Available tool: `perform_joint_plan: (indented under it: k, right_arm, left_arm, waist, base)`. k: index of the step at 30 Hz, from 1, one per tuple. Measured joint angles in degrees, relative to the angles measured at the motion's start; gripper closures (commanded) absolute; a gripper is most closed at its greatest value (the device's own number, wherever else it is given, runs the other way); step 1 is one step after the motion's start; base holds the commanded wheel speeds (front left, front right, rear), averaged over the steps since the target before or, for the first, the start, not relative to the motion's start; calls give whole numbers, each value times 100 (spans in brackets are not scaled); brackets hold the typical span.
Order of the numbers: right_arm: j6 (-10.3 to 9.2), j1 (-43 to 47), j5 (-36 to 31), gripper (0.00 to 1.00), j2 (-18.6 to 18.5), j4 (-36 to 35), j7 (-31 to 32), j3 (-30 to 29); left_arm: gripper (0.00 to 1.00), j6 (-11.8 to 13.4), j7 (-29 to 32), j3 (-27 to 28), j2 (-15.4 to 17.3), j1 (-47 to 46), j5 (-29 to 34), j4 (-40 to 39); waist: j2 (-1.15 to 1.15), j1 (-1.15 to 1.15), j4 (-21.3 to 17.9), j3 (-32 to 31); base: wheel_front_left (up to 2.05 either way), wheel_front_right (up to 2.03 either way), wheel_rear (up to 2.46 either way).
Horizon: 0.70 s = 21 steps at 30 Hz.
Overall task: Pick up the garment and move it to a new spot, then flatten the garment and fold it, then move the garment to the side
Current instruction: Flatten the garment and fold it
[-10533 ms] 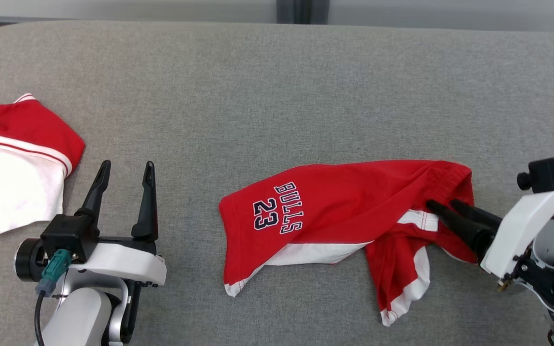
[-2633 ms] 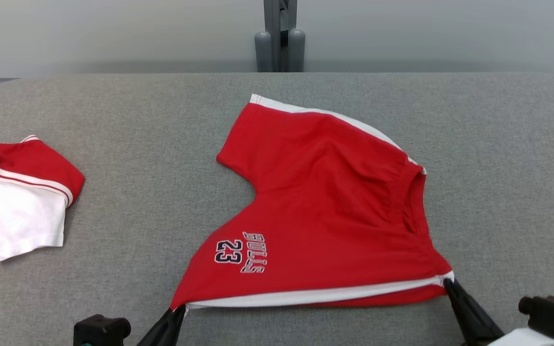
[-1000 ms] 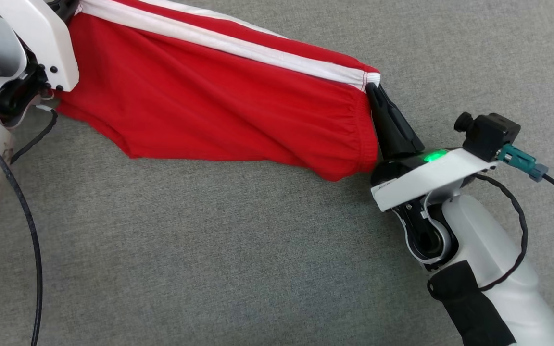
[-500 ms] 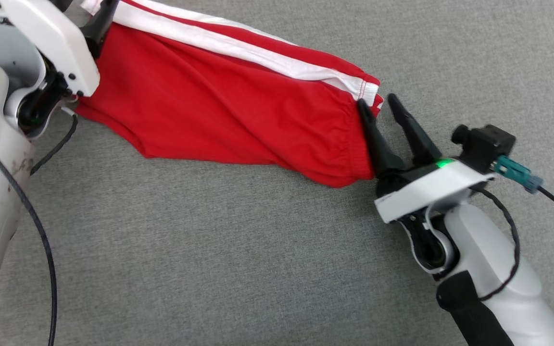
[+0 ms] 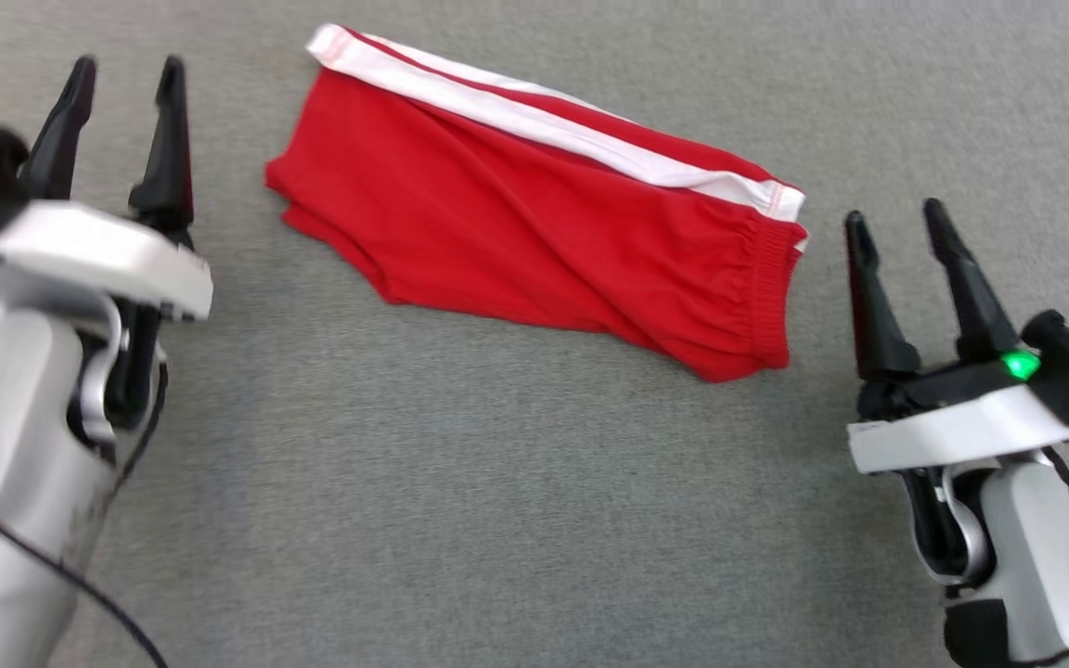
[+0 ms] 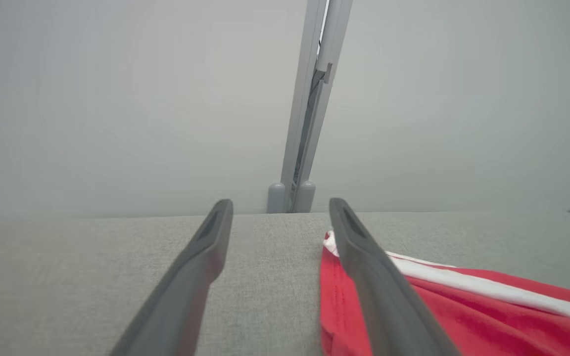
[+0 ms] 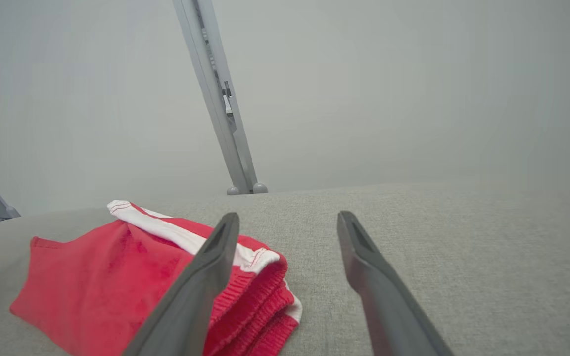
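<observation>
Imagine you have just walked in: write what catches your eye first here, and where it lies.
The bright red shorts with a white side stripe, folded on the grey table, stand out at once in the middle. On either side, clear of the cloth, the left gripper and the right gripper stand open, dark fingers pointing up the head view.

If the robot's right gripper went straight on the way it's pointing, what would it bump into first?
Likely nothing soon. The open right gripper points past the red shorts, which lie to its left. Ahead lies bare grey table, then the far wall; whether it would graze the table is unclear.
</observation>
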Motion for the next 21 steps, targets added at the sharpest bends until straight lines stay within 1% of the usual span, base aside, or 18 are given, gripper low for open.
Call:
perform_joint_plan:
  k: [3, 5, 7, 10, 13, 15, 17, 21]
  right_arm:
    - [0, 197, -199, 0, 78, -233, 1, -229]
    - [0, 295, -324, 0, 111, -310, 20, -341]
    - [0, 403, -415, 0, 120, -388, 23, -444]
    - [0, 526, -528, 0, 135, -435, 31, -572]
    - [0, 654, -624, 0, 149, -447, 46, -613]
    - [0, 775, -654, 0, 152, -437, 71, -646]
    - [0, 881, -681, 0, 152, -439, 70, -692]
    - [0, 1079, -727, 0, 160, -437, 71, -751]
  left_arm:
    - [0, 349, -216, 172, 54, 592, 48, -610]
    - [0, 522, -309, 304, 71, 989, 103, -980]
    - [0, 625, -368, 433, 63, 1318, 202, -1269]
    - [0, 687, -385, 638, -18, 1741, 423, -1577]
    - [0, 693, -391, 889, -194, 2131, 716, -1817]
    - [0, 648, -392, 1015, -369, 2420, 856, -1925]
    - [0, 537, -392, 1063, -469, 2637, 1082, -1945]
    - [0, 309, -392, 1207, -695, 2854, 1324, -1882]
  waist:
    - [0, 0, 125, -145]
    - [0, 0, 187, -257]
    - [0, 0, 246, -364]
    - [0, 0, 329, -517]
    - [0, 0, 388, -680]
    - [0, 0, 419, -790]
    - [0, 0, 450, -898]
    - [0, 0, 503, -1105]
  base:
    - [0, 0, 0]
    - [0, 0, 0]
    - [0, 0, 0]
    - [0, 0, 0]
    - [0, 0, 0]
    - [0, 0, 0]
    - [0, 0, 0]
    - [0, 0, 0]
